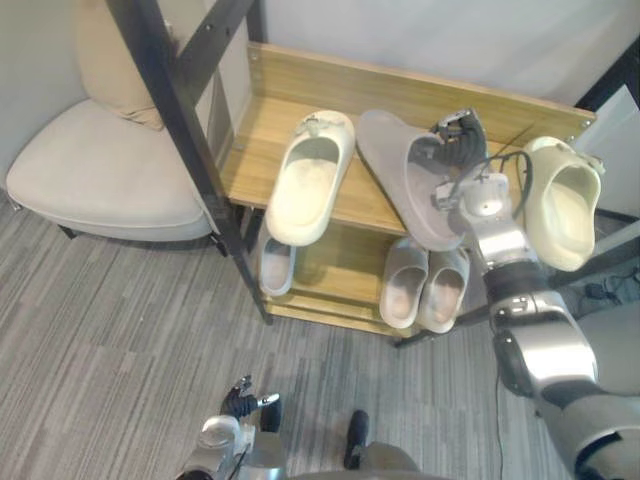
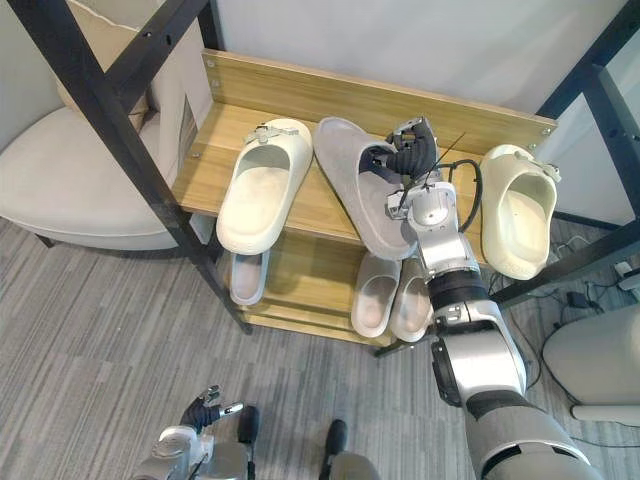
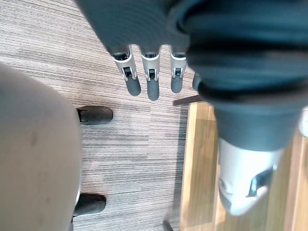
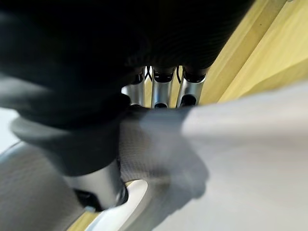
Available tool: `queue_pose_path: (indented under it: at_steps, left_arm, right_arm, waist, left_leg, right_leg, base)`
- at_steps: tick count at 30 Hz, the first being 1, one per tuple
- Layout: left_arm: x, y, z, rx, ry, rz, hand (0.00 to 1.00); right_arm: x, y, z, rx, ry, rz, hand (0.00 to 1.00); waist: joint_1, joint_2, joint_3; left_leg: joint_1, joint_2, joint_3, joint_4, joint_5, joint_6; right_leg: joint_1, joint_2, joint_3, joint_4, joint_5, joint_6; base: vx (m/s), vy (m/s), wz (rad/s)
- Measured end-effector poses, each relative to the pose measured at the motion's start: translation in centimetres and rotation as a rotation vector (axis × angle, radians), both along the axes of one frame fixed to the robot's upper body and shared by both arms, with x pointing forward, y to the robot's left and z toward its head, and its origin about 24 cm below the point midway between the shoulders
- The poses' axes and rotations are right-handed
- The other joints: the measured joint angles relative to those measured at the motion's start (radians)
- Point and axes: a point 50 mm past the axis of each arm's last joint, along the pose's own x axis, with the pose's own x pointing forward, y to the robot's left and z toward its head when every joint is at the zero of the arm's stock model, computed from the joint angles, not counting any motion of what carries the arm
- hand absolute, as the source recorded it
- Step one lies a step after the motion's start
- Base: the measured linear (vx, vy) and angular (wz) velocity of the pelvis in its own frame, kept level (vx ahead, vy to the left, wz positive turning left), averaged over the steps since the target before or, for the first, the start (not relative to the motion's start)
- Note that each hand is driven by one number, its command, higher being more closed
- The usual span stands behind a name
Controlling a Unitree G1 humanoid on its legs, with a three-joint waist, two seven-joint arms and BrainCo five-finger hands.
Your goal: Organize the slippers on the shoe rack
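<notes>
- my right arm point(image 2: 472, 365) is made of smooth silver-grey shells, rounded like tubes, with a black band between two of them.
- near the wrist of this arm there is a round silver cap with a small dark mark in the middle.
- the right hand point(image 2: 408, 148) has a dark ribbed cover on its back.
- the left arm point(image 1: 213, 442) has the same silver-grey metal look.
- the left hand point(image 1: 240, 402) also has a dark ribbed cover.
- its fingers point(image 3: 152, 86) are silver with dark rounded tips and small dark pins.
- its thumb point(image 3: 240, 192) is a thick silver piece.
</notes>
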Motion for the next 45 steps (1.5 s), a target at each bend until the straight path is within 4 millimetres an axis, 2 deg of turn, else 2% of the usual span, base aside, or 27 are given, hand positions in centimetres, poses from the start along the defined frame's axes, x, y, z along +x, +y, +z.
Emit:
queue_pose_path:
  at_steps: [4,9,12,17,20,21,23,24,25,26,27,30,33,34,36,37,38,40,41,43,45]
  left_arm:
    - [0.0,0.1,0.0,0.002,0.001,-0.001,0.00]
    - [-0.3,0.1,-0.1,0.011,0.013,-0.013,0.00]
    - [-0.4,0.0,-0.2,0.022,0.017,-0.034,0.00]
    - [-0.7,-0.3,-0.3,0.023,0.029,-0.054,0.00]
    - [-1.0,-0.5,-0.6,0.009,0.045,-0.065,0.00]
    - [-1.3,-0.7,-0.7,0.012,0.057,-0.075,0.00]
    - [-1.5,-0.8,-0.8,0.009,0.062,-0.075,0.00]
    - [-1.7,-1.0,-0.9,0.005,0.071,-0.077,0.00]
    - [-1.7,-1.0,-1.0,0.005,0.074,-0.076,0.00]
    - [-1.9,-1.0,-1.0,0.005,0.080,-0.077,0.00]
    - [-2.2,-1.1,-1.2,0.009,0.094,-0.090,0.00]
    - [-2.5,-1.3,-1.4,0.012,0.107,-0.107,0.00]
    - [-2.6,-1.3,-1.4,0.018,0.111,-0.124,0.00]
    - [-2.5,-1.2,-1.4,0.022,0.107,-0.126,0.00]
    - [-1.3,-1.2,-0.9,0.027,0.064,-0.135,0.00]
    - [-0.4,-1.5,-0.6,0.023,0.036,-0.143,0.00]
    - [0.8,-1.8,-0.1,0.019,0.001,-0.152,0.00]
    - [2.1,-2.2,0.4,0.008,-0.035,-0.151,0.00]
    - [3.2,-2.4,1.1,-0.001,-0.083,-0.150,0.00]
    - [4.1,-2.3,1.7,-0.003,-0.127,-0.136,0.00]
    - [5.6,-2.0,2.9,0.012,-0.217,-0.103,0.00]
  right_arm:
    - [-1.4,0.2,-0.4,0.003,-0.047,0.022,1.00]
    - [-3.8,1.2,-1.2,0.044,-0.120,0.057,1.00]
    - [-5.9,1.1,-1.9,0.073,-0.158,0.063,1.00]
    - [-9.5,1.4,-1.1,0.090,-0.289,0.107,1.00]
    - [-11.2,1.9,-1.4,0.118,-0.324,0.139,1.00]
    - [-12.3,2.3,-2.2,0.130,-0.313,0.168,1.00]
    - [-13.0,2.8,-3.1,0.139,-0.285,0.196,1.00]
    - [-13.9,3.6,-4.6,0.134,-0.225,0.243,1.00]
    - [-14.0,3.8,-4.9,0.134,-0.212,0.252,1.00]
    - [-14.4,4.2,-5.7,0.133,-0.174,0.276,1.00]
    - [-15.2,5.1,-7.4,0.140,-0.098,0.315,1.00]
    - [-16.1,6.3,-9.4,0.153,-0.003,0.368,1.00]
    - [-16.2,7.2,-11.1,0.148,0.079,0.413,1.00]
    - [-16.1,7.4,-11.7,0.145,0.105,0.423,1.00]
    - [-15.6,7.9,-12.4,0.124,0.136,0.448,1.00]
    - [-15.0,8.1,-12.3,0.101,0.135,0.462,1.00]
    - [-14.0,8.3,-11.8,0.069,0.119,0.475,1.00]
    - [-12.8,8.4,-11.4,0.018,0.105,0.475,1.00]
    - [-11.9,8.4,-10.8,-0.031,0.090,0.476,1.00]
    - [-11.0,8.6,-10.0,-0.043,0.060,0.469,1.00]
    - [-9.6,9.0,-7.7,-0.056,-0.021,0.456,1.00]
  waist:
    - [-0.004,-0.002,0.001]
    - [-0.035,-0.002,0.001]
    - [-0.049,-0.002,0.000]
    - [-0.068,0.001,-0.020]
    - [-0.081,0.002,-0.046]
    - [-0.083,0.004,-0.064]
    - [-0.085,0.006,-0.074]
    - [-0.087,0.013,-0.083]
    - [-0.087,0.014,-0.084]
    - [-0.089,0.018,-0.087]
    - [-0.089,0.029,-0.098]
    - [-0.089,0.044,-0.106]
    - [-0.088,0.053,-0.100]
    - [-0.086,0.050,-0.092]
    - [-0.082,0.051,-0.060]
    - [-0.080,0.069,-0.026]
    - [-0.081,0.098,0.015]
    - [-0.083,0.120,0.057]
    - [-0.078,0.133,0.092]
    - [-0.074,0.137,0.111]
    - [-0.066,0.144,0.144]
  left_leg:
    - [0.002,0.000,0.001,0.000,0.000,0.000]
    - [0.008,0.000,0.013,0.000,0.000,0.000]
    - [0.008,0.001,0.013,0.003,0.001,0.001]
    - [0.009,0.004,0.012,0.006,0.000,0.001]
    - [0.009,0.005,0.013,0.006,0.000,0.001]
    - [0.010,0.007,0.013,0.006,0.000,0.001]
    - [0.012,0.009,0.014,0.006,0.000,0.001]
    - [0.018,0.010,0.015,0.006,0.000,0.001]
    - [0.019,0.010,0.016,0.006,0.000,0.001]
    - [0.024,0.006,0.018,0.006,0.000,0.001]
    - [0.028,0.005,0.022,0.006,0.000,0.001]
    - [0.032,0.006,0.026,0.006,0.000,0.001]
    - [0.025,0.013,0.032,0.016,-0.009,-0.002]
    - [-0.005,0.011,0.038,0.063,-0.028,-0.003]
    - [-0.115,0.017,0.038,0.248,-0.092,-0.001]
    - [-0.186,0.030,0.035,0.369,-0.138,-0.002]
    - [-0.266,0.049,0.028,0.485,-0.185,-0.002]
    - [-0.342,0.060,0.018,0.578,-0.222,-0.002]
    - [-0.407,0.071,0.014,0.646,-0.251,-0.005]
    - [-0.472,0.084,0.016,0.702,-0.263,-0.007]
    - [-0.569,0.100,0.015,0.794,-0.288,-0.010]
  right_leg:
    - [0.001,0.000,0.003,0.000,0.000,0.000]
    - [0.001,-0.001,0.016,-0.001,0.000,0.001]
    - [0.000,-0.001,0.020,-0.001,0.000,0.001]
    - [0.000,0.000,0.024,-0.001,0.000,0.001]
    - [-0.001,0.000,0.025,-0.001,0.000,0.001]
    - [-0.001,0.000,0.027,0.000,0.000,0.001]
    - [0.000,0.000,0.029,0.002,0.000,0.001]
    - [0.000,0.000,0.033,0.009,-0.001,0.001]
    - [0.000,0.000,0.034,0.010,-0.001,0.001]
    - [0.003,0.000,0.037,0.012,-0.002,0.003]
    - [0.004,0.000,0.042,0.016,-0.003,0.005]
    - [0.002,0.000,0.045,0.026,-0.008,0.007]
    - [-0.034,-0.006,0.053,0.106,-0.048,0.004]
    - [-0.066,-0.014,0.054,0.156,-0.072,0.005]
    - [-0.138,-0.024,0.058,0.255,-0.098,-0.005]
    - [-0.179,-0.021,0.059,0.313,-0.114,-0.009]
    - [-0.234,-0.015,0.056,0.384,-0.138,-0.012]
    - [-0.303,-0.015,0.054,0.464,-0.168,-0.018]
    - [-0.367,-0.016,0.052,0.531,-0.203,-0.020]
    - [-0.435,-0.015,0.054,0.590,-0.219,-0.026]
    - [-0.536,-0.018,0.054,0.685,-0.240,-0.033]
  base:
    - [0.00,0.000,0.00]
    - [-0.01,0.001,-0.07]
    - [0.00,-0.001,-0.01]
    - [0.00,0.000,0.00]
    - [0.00,0.000,0.00]
    - [0.00,0.000,0.00]
    - [-0.02,-0.006,-0.04]
    - [-0.03,-0.006,-0.05]
    - [-0.03,0.000,-0.06]
    - [-0.04,0.008,-0.07]
    - [-0.04,0.007,-0.07]
    - [-0.04,-0.003,-0.03]
    - [-0.06,-0.026,-0.02]
    - [-0.09,-0.038,0.03]
    - [-0.12,-0.034,0.02]
    - [-0.18,-0.017,-0.02]
    - [-0.18,-0.011,-0.02]
    - [-0.25,-0.015,0.04]
    - [-0.26,-0.016,0.06]
    - [-0.19,-0.007,-0.01]
    - [-0.16,0.019,-0.12]
